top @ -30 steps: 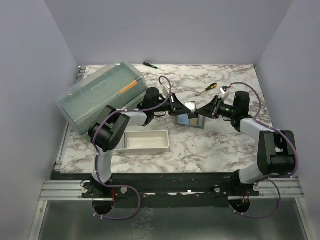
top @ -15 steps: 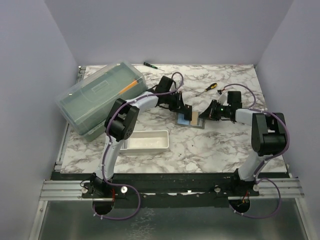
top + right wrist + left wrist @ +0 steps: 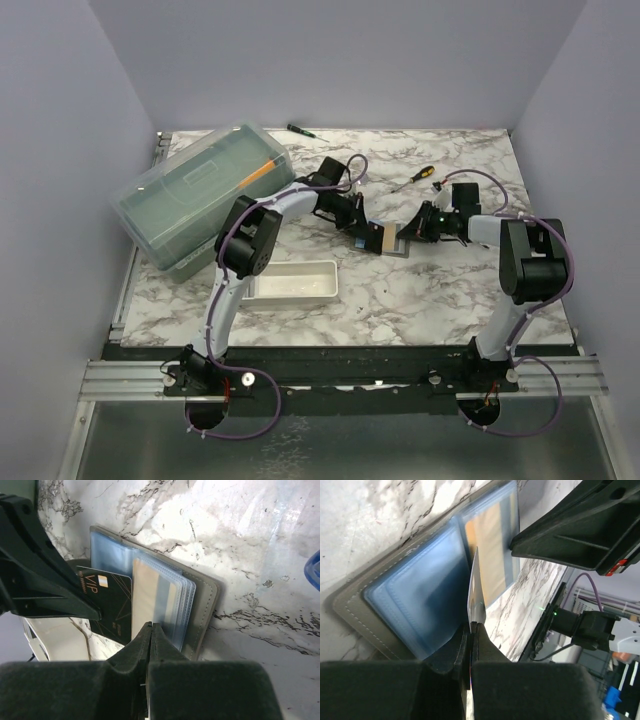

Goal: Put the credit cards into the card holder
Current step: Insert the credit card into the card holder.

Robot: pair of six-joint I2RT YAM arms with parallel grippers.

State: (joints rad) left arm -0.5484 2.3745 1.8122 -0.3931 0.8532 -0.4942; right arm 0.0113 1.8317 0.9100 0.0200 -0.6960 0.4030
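Two-handed job. Pinching card (image 3: 474, 587) edge-on in left end effector (image 3: 471, 626) over open card holder (image 3: 206, 605) on counter (image 3: 440, 290); clamping its sleeve edge (image 3: 167, 632) in right end effector (image 3: 150, 626). Lay flatter, align with pocket mouth, slide slowly.

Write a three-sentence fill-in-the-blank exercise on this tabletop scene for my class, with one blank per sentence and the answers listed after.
1. The left gripper pinches a black card printed with the letters ____.
2. The card holder lies ____ on the marble table, its clear sleeves showing.
3. The white tray lies nearest the base of the ____ arm.

Missing words: VIP; open; left.
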